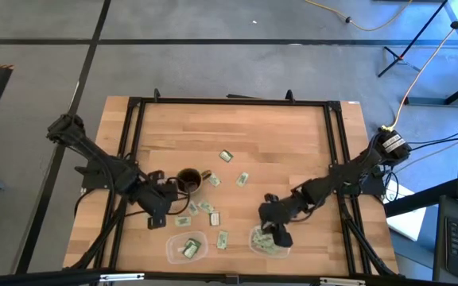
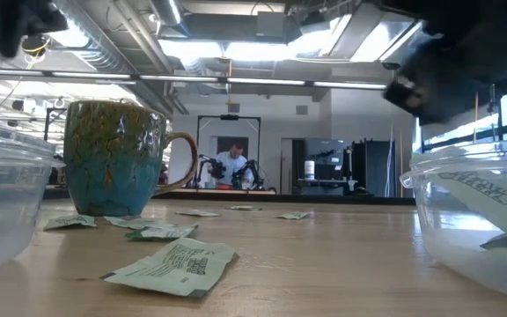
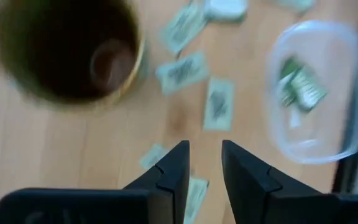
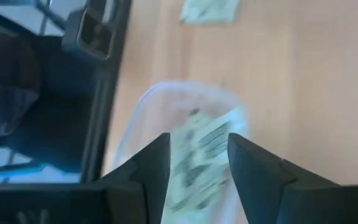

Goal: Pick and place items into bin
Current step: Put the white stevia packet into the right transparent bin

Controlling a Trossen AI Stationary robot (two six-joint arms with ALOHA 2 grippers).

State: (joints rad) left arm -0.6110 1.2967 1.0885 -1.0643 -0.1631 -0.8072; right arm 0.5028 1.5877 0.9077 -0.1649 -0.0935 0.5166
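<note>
right gripper (image 4: 194, 168) hangs over the right clear plastic bin (image 1: 259, 242) at the table's near edge, fingers spread, gripping nothing. pale green and white flat packets in that bin (image 4: 199, 163) lie overlapped, their count hard to make out.

left gripper (image 3: 202, 180) is parted and empty above the wooden table (image 1: 285, 143), just beside the brown ceramic mug (image 1: 188, 181). a second clear bin (image 1: 185, 247) holds a couple of packets.

loose packets (image 1: 207, 208) scatter near the mug with long axes at mixed angles. the nearest packet in the low view (image 2: 176, 265) lies flat, long axis running front to back. the low view cuts off both bins.
</note>
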